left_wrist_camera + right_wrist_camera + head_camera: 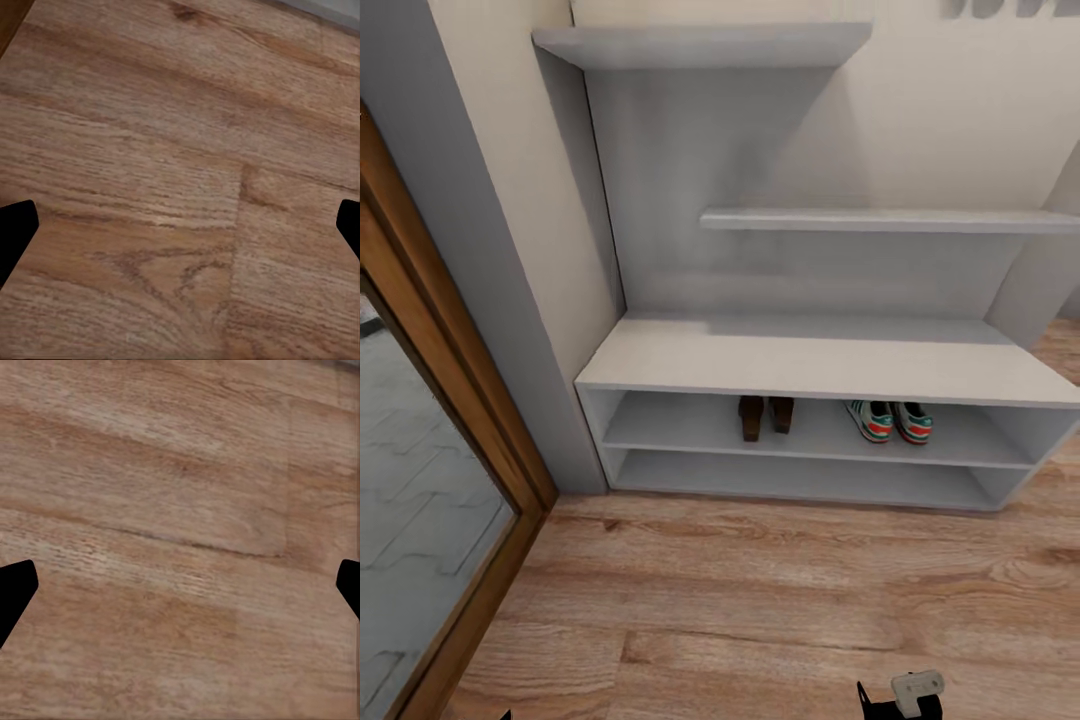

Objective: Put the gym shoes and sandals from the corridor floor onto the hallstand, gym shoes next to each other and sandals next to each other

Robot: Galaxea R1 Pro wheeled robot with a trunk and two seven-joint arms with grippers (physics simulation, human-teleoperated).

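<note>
Both pairs sit on the hallstand (830,365), on the upper of its two open shelves under the bench top! The two sandals (765,414) stand side by side, touching or nearly so; the two gym shoes (890,421) are snug together just beside them, a gap between the pairs. All are well ahead of the right gripper (905,700), which hangs low over the corridor floor (760,600). The left gripper (180,232) is spread wide with nothing between its fingertips, just wood grain below; the right gripper looks the same, released and empty. If a shoe needs a nudge, the sneakers look light, soft-sided with a firmer heel, the likeliest hold. The sandals look chunky and block-heeled, harder to pinch. The bench top overhangs the shelf, crowding any reach in. A wood-framed glass door (430,500) stands away to the left.
</note>
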